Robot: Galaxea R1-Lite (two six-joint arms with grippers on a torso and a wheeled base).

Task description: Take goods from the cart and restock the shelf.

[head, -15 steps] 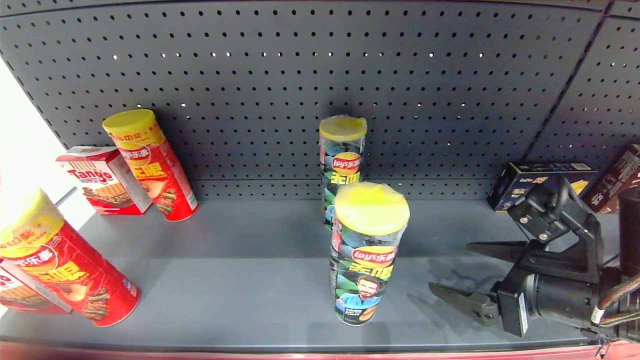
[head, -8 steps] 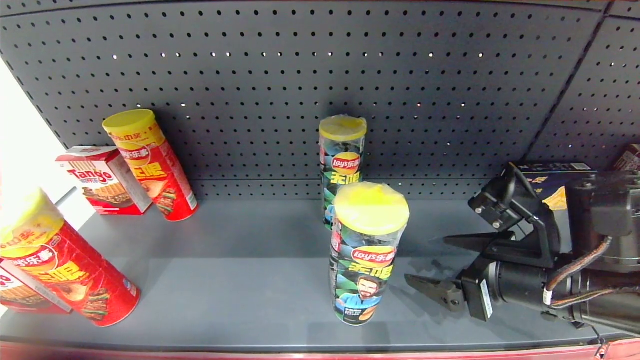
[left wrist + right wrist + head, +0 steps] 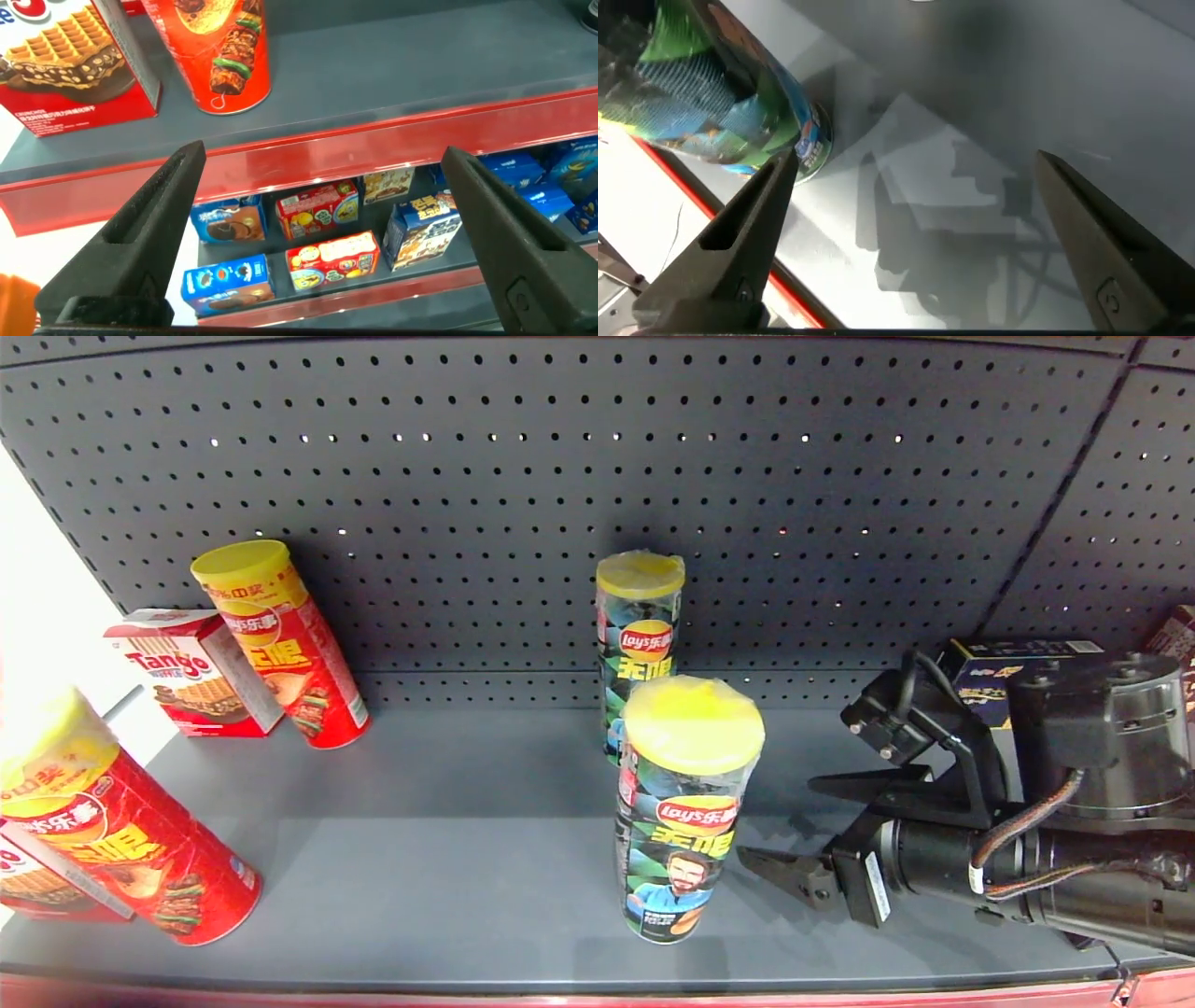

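Observation:
Two yellow-lidded green-and-blue chip cans stand upright mid-shelf, the front can (image 3: 686, 803) close before the rear can (image 3: 639, 635). My right gripper (image 3: 777, 819) is open just above the shelf floor (image 3: 448, 821), right of the front can and a small gap away from it. In the right wrist view the can (image 3: 719, 103) lies just outside one finger of the right gripper (image 3: 915, 177), with bare shelf between the fingers. My left gripper (image 3: 322, 159) is open and empty in front of the shelf's red front edge (image 3: 374, 149).
Red chip cans (image 3: 280, 639) (image 3: 121, 840) and a wafer box (image 3: 191, 672) fill the shelf's left side; the left wrist view sees a red can (image 3: 220, 47) and wafer box (image 3: 65, 56). A dark box (image 3: 990, 667) sits at back right. A lower shelf holds several small boxes (image 3: 322, 261).
My right gripper has moved left along the shelf toward the front can, still open. The cans have not moved.

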